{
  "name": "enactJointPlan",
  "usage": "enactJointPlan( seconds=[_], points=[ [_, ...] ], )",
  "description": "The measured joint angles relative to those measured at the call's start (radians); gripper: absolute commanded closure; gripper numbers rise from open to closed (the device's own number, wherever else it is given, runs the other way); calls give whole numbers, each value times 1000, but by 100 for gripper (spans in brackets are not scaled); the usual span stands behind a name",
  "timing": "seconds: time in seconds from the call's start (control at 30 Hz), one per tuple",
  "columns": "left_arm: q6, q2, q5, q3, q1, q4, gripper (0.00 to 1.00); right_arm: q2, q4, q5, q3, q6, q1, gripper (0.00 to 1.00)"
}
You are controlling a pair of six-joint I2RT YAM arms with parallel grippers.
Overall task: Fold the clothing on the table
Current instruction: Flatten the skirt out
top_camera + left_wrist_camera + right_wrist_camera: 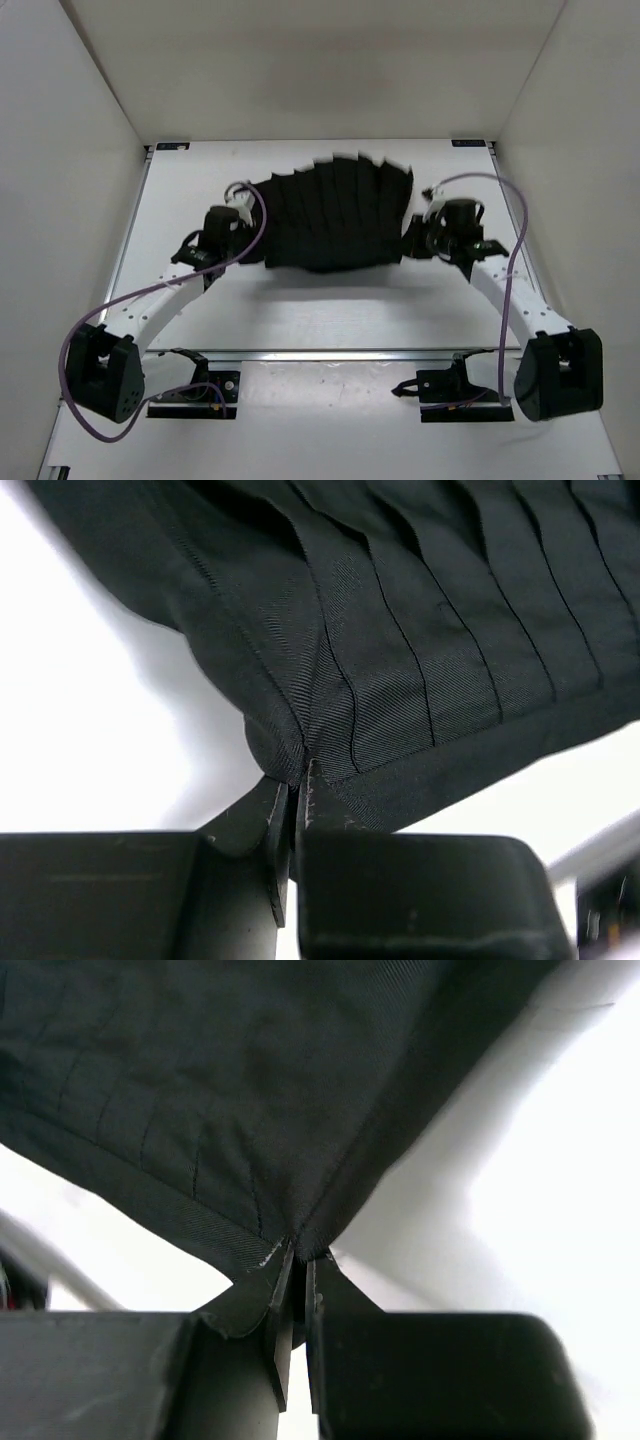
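The clothing (335,215) is a black pleated garment, held up and stretched between my two arms above the white table (330,310); its shadow lies on the tabletop below. My left gripper (243,212) is shut on the garment's left corner. In the left wrist view the pleated clothing (420,630) runs from my left gripper (297,780) up and to the right. My right gripper (418,232) is shut on the right corner. In the right wrist view the clothing (220,1090) fans out from my right gripper (299,1260).
White walls enclose the table on three sides. Metal rails (330,352) run along the near edge, with both arm bases (195,392) bolted just in front of them. A purple cable (150,290) loops beside the left arm.
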Motion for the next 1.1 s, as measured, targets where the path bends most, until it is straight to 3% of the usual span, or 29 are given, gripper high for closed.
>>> enactJointPlan(
  seconds=[0.13,0.33,0.47,0.63,0.77,0.9,1.0,1.07,1.1],
  points=[
    [-71,-97,14,-129,-56,-195,100,-167,-100,60,-229,61,99,100],
    [-131,-264,33,-103,-55,-323,100,-399,-155,72,-246,131,117,100],
    [-144,-208,104,-71,-8,-290,100,-330,-151,-35,-215,129,15,100],
    [-113,99,115,48,2,-234,100,-62,-132,-49,-101,100,-39,100],
    [-63,391,107,325,29,-281,100,197,-175,-56,163,68,-72,100],
    [-3,694,84,885,57,-393,100,432,-214,-31,618,24,-108,100],
    [46,811,25,1285,54,-415,100,503,-219,7,921,-14,-119,100],
    [74,741,-23,1321,37,-374,100,469,-193,22,987,-40,-117,100],
    [80,665,-38,1254,27,-322,100,426,-168,32,972,-56,-115,100]
  ],
)
